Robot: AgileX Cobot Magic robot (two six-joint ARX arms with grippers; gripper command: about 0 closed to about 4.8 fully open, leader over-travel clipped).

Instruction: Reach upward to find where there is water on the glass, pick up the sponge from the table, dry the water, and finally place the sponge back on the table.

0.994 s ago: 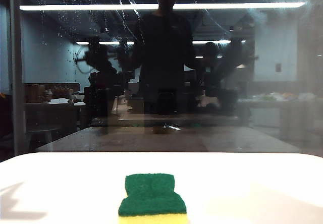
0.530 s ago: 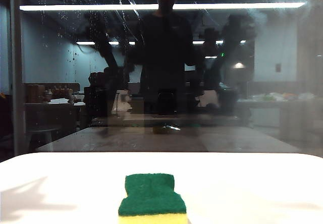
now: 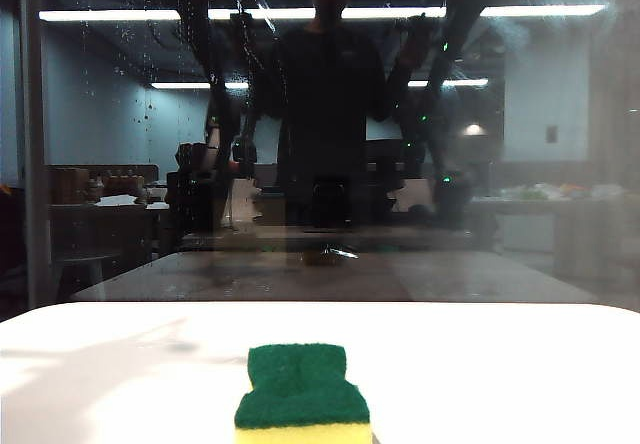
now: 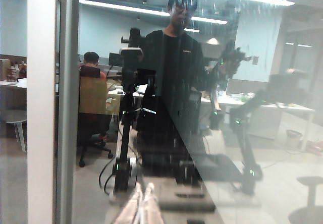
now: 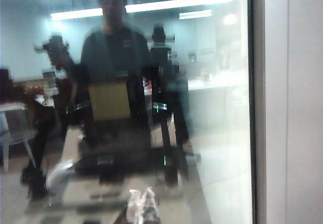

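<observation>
The sponge (image 3: 300, 389), yellow foam under a dark green top, lies flat on the white table (image 3: 500, 374) near its front edge, and no gripper is touching it. Behind the table stands the glass (image 3: 560, 164), dark and full of reflections. Water (image 3: 120, 54) shows as tiny whitish droplets and thin curved streaks high on its left part. My left gripper (image 4: 143, 205) is shut and empty and points at the glass (image 4: 282, 133). My right gripper (image 5: 141, 205), blurred, also looks shut and empty and faces the glass (image 5: 212, 133). In the exterior view both arms appear only as raised mirror images.
A grey vertical frame strip (image 3: 33, 134) bounds the pane at the left. It stands close beside the left gripper as a pale post (image 4: 41, 103), and a matching post (image 5: 287, 103) stands beside the right gripper. A person's reflection (image 3: 330, 104) fills the pane's middle.
Both arms' mirror images in the pane have swung upward, from about mid-height to near its top. Their shadows on the table have shifted. The sponge has not moved.
</observation>
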